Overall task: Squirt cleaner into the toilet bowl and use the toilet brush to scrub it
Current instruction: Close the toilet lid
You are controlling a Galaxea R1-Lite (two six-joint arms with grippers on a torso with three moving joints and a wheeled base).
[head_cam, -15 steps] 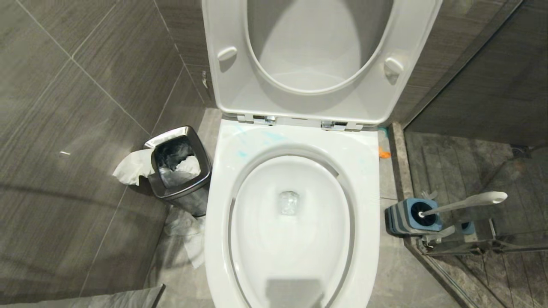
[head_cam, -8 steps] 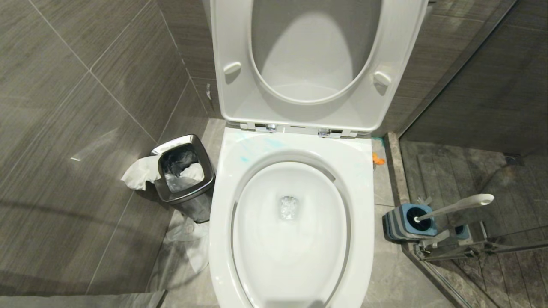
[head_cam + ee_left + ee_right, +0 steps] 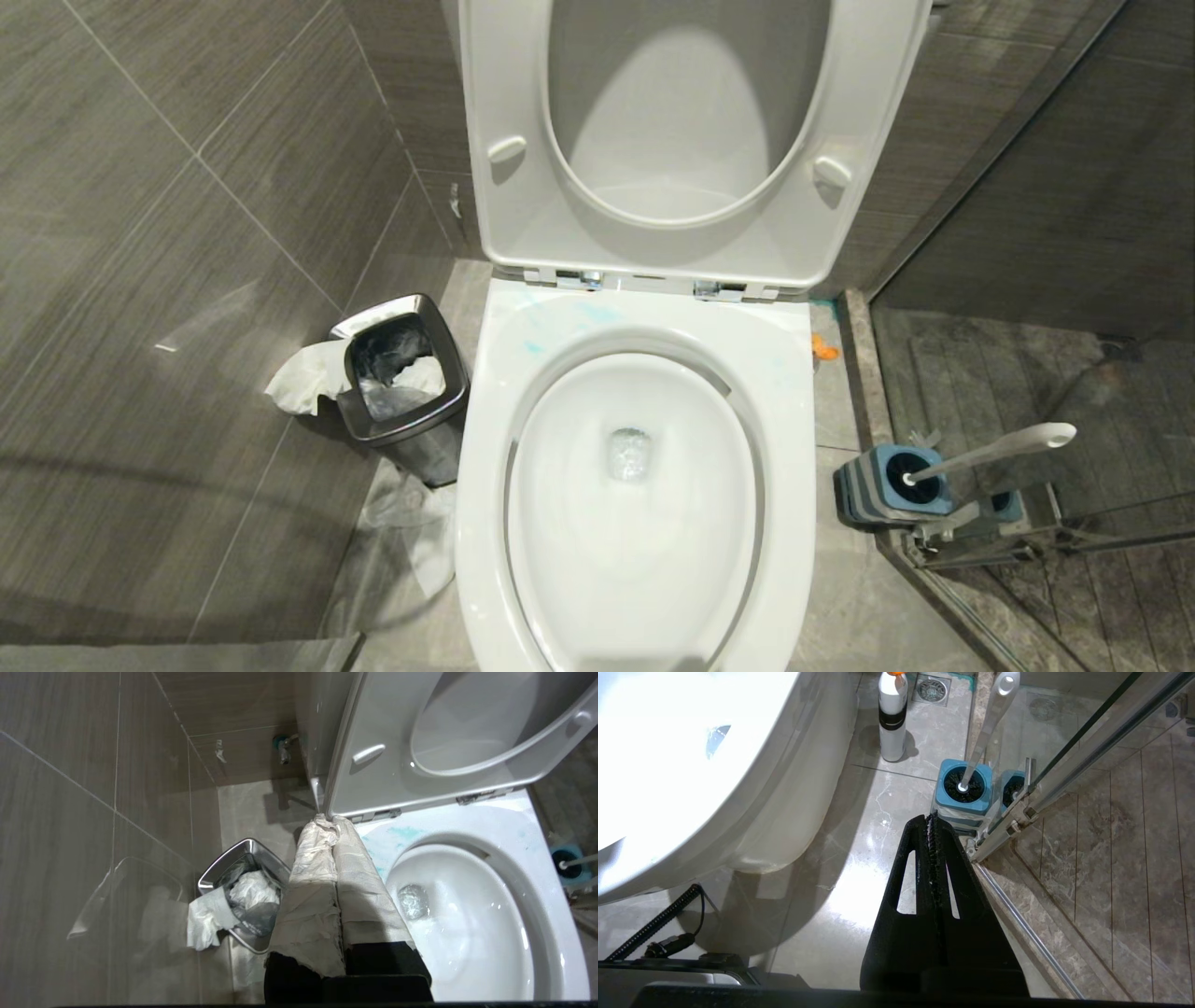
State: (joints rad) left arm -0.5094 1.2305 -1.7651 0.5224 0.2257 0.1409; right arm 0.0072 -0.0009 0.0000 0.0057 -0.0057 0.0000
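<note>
The left end effector (image 3: 334,823), its paper-wrapped fingers pressed together on nothing, hangs above the toilet bowl (image 3: 528,891) rim near turquoise cleaner (image 3: 404,833) smears. The right end effector (image 3: 931,821), likewise closed and empty, points at the toilet brush (image 3: 987,728) in its blue holder (image 3: 964,798), at three o'clock of the bowl in the head view.

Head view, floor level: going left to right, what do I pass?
Crumpled white tissue → square steel bin → toilet bowl → blue-and-grey brush holder → toilet brush handle leaning right, by the glass shower door frame.
</note>
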